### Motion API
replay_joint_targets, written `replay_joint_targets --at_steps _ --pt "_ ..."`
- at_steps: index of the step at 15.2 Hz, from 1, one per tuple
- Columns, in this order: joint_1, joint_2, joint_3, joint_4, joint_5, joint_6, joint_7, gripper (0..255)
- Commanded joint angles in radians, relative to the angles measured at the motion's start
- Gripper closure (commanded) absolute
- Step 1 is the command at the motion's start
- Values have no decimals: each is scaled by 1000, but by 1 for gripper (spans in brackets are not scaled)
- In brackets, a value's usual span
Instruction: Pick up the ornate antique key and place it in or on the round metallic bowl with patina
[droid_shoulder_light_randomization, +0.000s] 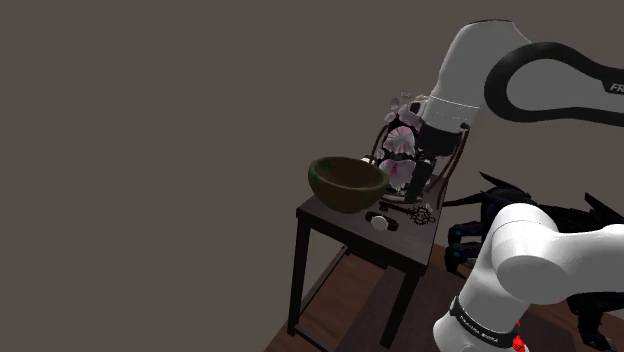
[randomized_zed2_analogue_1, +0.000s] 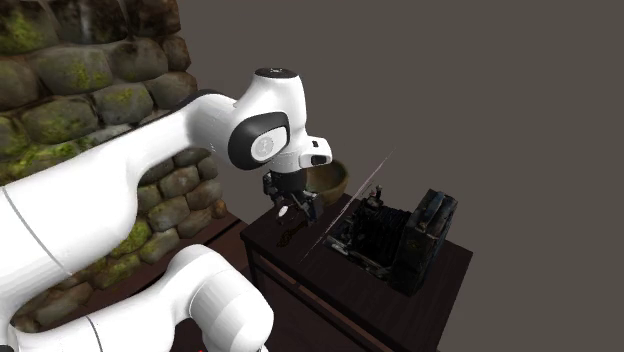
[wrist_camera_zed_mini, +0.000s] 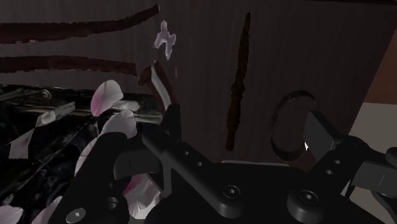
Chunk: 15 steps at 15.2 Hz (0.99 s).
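A round olive-brown bowl (droid_shoulder_light_randomization: 347, 182) stands on the small dark table (droid_shoulder_light_randomization: 340, 228), at the corner toward the shoulder view's left. The key (droid_shoulder_light_randomization: 381, 220), a long dark ornate piece, lies on the tabletop just beside the bowl's base. My black gripper (droid_shoulder_light_randomization: 422, 192) hangs low over the table, a little past the key from the bowl. In the wrist view my gripper (wrist_camera_zed_mini: 243, 118) is open, with the key on the tabletop between its fingers. The key (wrist_camera_zed_mini: 164, 48) lies in line with the gap. In the second exterior view my gripper (randomized_zed2_analogue_1: 298, 211) hides part of the bowl (randomized_zed2_analogue_1: 330, 178).
Pink and white flowers (droid_shoulder_light_randomization: 400, 140) on a curved dark frame crowd the hand. Dark ornate objects (randomized_zed2_analogue_1: 372, 232) and a boxy black one (randomized_zed2_analogue_1: 428, 235) take up the table's far half. A stone wall (randomized_zed2_analogue_1: 70, 90) stands behind the arm. More dark clutter (droid_shoulder_light_randomization: 500, 205) sits beyond the table.
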Motion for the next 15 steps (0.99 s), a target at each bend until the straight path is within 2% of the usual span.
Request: replay_joint_targets --at_steps 1,7,15 --pt "2 -41 2 -46 0 3 1 0" --pt "5 -59 7 -141 5 80 1 0" --pt "5 -59 7 -141 5 80 1 0"
